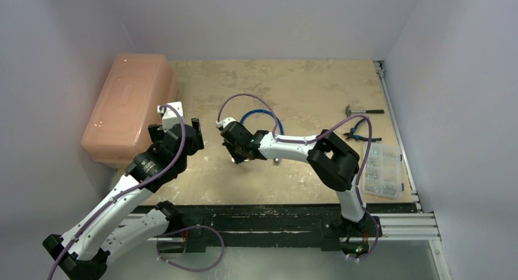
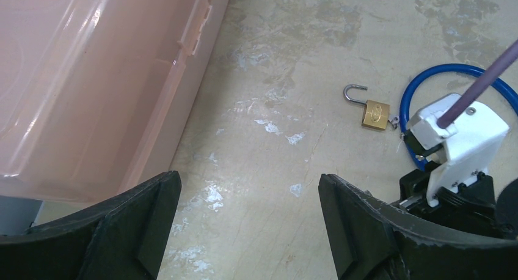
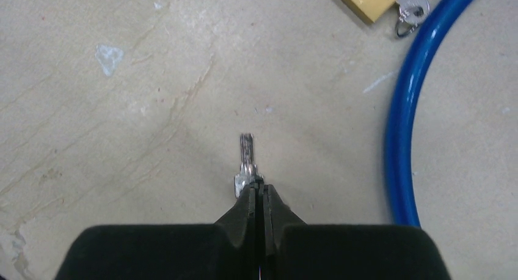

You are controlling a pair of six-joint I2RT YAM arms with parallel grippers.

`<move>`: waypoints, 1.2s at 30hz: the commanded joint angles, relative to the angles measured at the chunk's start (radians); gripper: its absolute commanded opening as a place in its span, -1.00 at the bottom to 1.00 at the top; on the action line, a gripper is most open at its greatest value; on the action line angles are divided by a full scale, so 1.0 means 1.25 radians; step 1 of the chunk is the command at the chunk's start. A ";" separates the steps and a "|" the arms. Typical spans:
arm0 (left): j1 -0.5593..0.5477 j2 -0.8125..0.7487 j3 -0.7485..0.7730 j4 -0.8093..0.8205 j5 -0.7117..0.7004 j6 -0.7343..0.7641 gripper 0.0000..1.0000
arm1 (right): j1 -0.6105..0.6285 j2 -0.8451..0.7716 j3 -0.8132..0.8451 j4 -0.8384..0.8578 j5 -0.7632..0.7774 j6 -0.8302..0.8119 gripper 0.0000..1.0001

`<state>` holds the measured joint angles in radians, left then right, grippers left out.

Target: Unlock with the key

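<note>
Your right hand [image 3: 256, 191] is pinched tight on the key [image 3: 246, 158] — the fingers meet on its head, and the blade sticks straight out ahead of them over the bare surface [image 3: 122, 139]. The padlock [image 2: 374, 114] lies flat on the surface further ahead and to the right of the blade, well apart from its tip; in the right wrist view only a brass corner of it shows. A second key [image 3: 410, 8] with a small ring sits at the lock's bottom edge, and from the left wrist view the shackle [image 2: 354, 93] looks lifted with one leg free. A blue cable loop [image 3: 397, 139] curves past just beside the padlock, on the right of the key you hold. Your left hand [image 2: 248, 179] hangs with its fingers spread wide and nothing between them, over the surface between the pink bin [image 2: 91, 78] and the padlock. From above, both hands sit toward the middle-left of the surface — a hammer [image 1: 365, 111], pliers [image 1: 360, 133] and a clear parts box [image 1: 382, 170] lie well apart from them along the right edge.
</note>
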<state>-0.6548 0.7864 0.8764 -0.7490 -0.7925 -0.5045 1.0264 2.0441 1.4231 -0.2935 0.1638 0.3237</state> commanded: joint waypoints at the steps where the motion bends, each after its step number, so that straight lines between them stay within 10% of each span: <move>1: 0.004 -0.002 -0.001 0.018 -0.010 0.007 0.79 | 0.003 -0.078 -0.024 0.020 -0.014 0.022 -1.00; 4: 0.004 -0.003 -0.002 0.017 -0.010 0.006 0.79 | 0.003 -0.087 -0.016 0.004 -0.021 0.017 -0.93; 10: 0.004 -0.003 -0.001 0.017 -0.010 0.006 0.79 | 0.004 -0.069 0.006 -0.044 -0.017 -0.034 0.07; 15: 0.004 -0.006 -0.001 0.015 -0.011 0.005 0.79 | 0.004 -0.056 -0.009 -0.048 -0.017 -0.103 0.26; 28: 0.004 -0.002 -0.002 0.015 -0.011 0.006 0.79 | 0.004 0.027 0.012 -0.013 -0.034 -0.187 0.06; 36: 0.004 0.007 -0.002 0.015 -0.011 0.007 0.79 | -0.001 0.035 0.015 -0.020 -0.033 -0.183 -0.74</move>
<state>-0.6548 0.7952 0.8764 -0.7494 -0.7925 -0.5041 1.0294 2.0583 1.4273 -0.3031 0.1127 0.1093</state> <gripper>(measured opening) 0.895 0.206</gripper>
